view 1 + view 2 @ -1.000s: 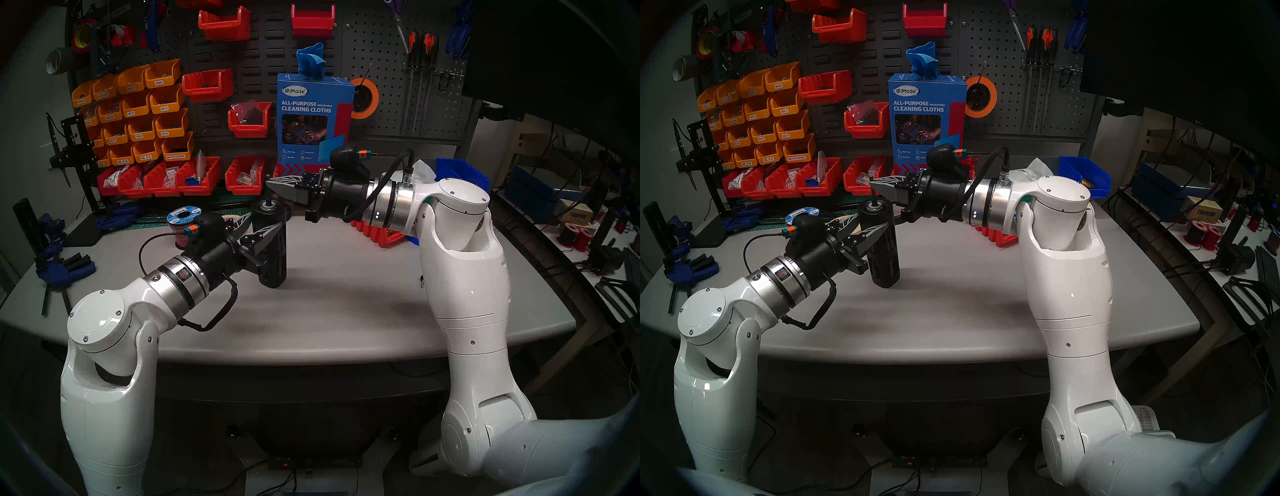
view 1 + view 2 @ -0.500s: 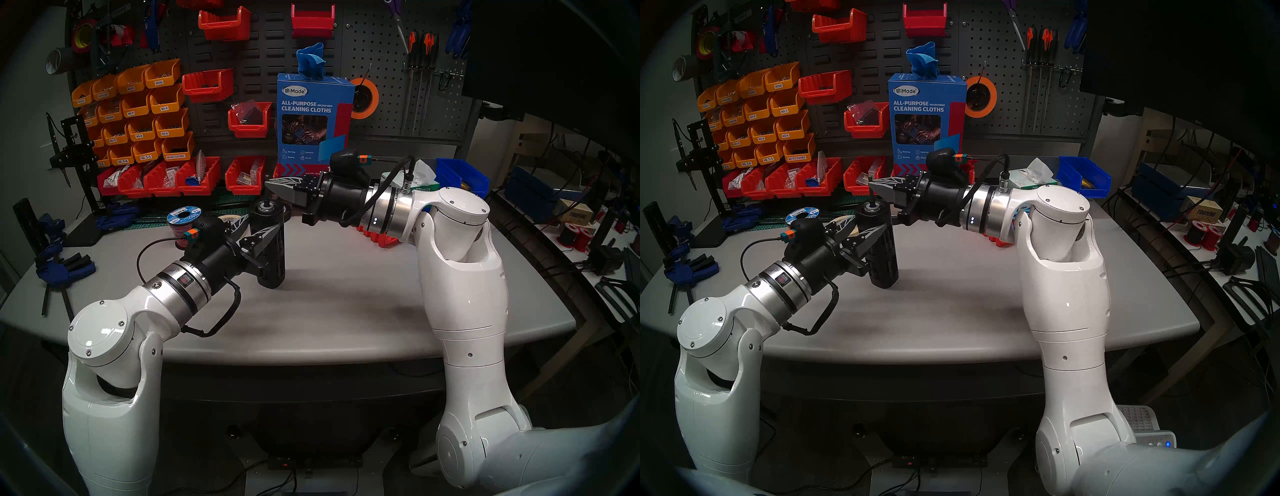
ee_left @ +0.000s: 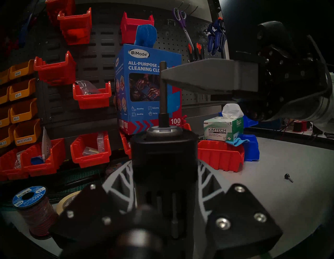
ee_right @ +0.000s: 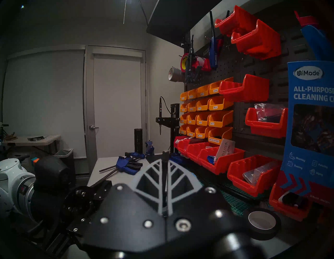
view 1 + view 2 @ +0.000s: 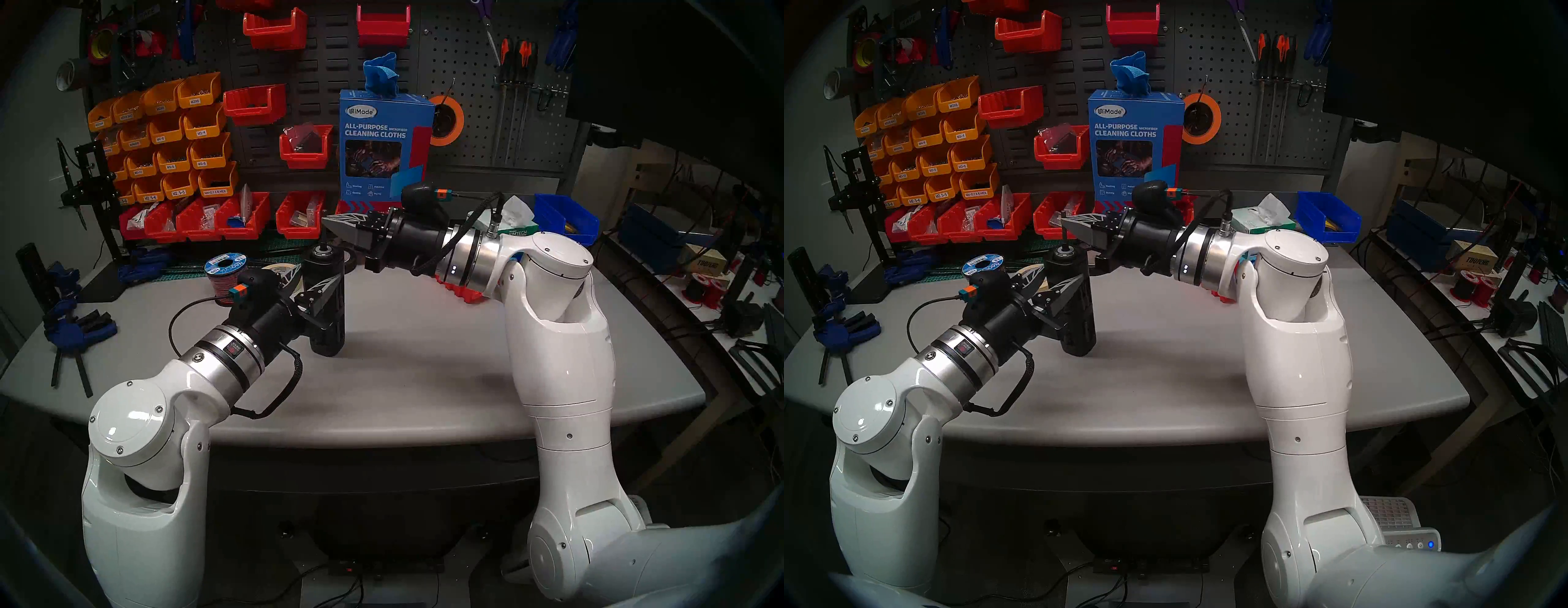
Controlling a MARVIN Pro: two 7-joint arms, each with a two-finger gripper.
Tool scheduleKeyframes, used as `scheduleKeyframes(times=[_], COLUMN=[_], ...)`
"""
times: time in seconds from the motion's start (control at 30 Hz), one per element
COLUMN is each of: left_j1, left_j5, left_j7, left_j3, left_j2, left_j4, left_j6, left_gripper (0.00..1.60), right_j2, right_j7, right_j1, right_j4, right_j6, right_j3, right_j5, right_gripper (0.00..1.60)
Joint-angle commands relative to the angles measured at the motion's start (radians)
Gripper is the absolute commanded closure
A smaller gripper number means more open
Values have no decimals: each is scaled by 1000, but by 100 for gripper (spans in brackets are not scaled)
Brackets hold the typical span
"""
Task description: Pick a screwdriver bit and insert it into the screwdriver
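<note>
Gripping the upright black screwdriver above the grey table, left gripper clamped; right gripper pinching the vertical screwdriver bit, tip seated in the socket.

Matte-black cylindrical screwdriver with vertical side slots, upright, lifted just clear of the tabletop, clamped at mid-height. Silver-ringed socket facing up. Thin dark screwdriver bit standing vertical, lower end seated in that socket, upper part pinched from the side, tip poking above.
</note>
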Motion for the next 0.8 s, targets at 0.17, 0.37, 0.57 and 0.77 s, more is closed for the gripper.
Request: scheduleKeyframes(times=[0.17, 0.37, 0.57, 0.77], left_j1=[-14, -24, -22, -27], left_j5=[44, 73, 99, 130], left_j7=[69, 104, 131, 165], left_j3=[20, 36, 45, 60], left_j2=[-32, -45, -53, -68], left_j4=[-18, -13, -6, 2], left_j6=[-20, -30, -59, -81], left_gripper=[160, 160, 160, 160], right_j2=[-15, -17, -6, -16], right_j7=[-14, -29, -57, -86], right_j1=[26, 15, -8, -23], right_j4=[7, 0, -28, -40], right_j6=[-19, -23, -41, -71], right_j3=[-30, -44, -55, -59], right_j5=[-12, -22, -53, -71], right_gripper=[160, 160, 160, 160])
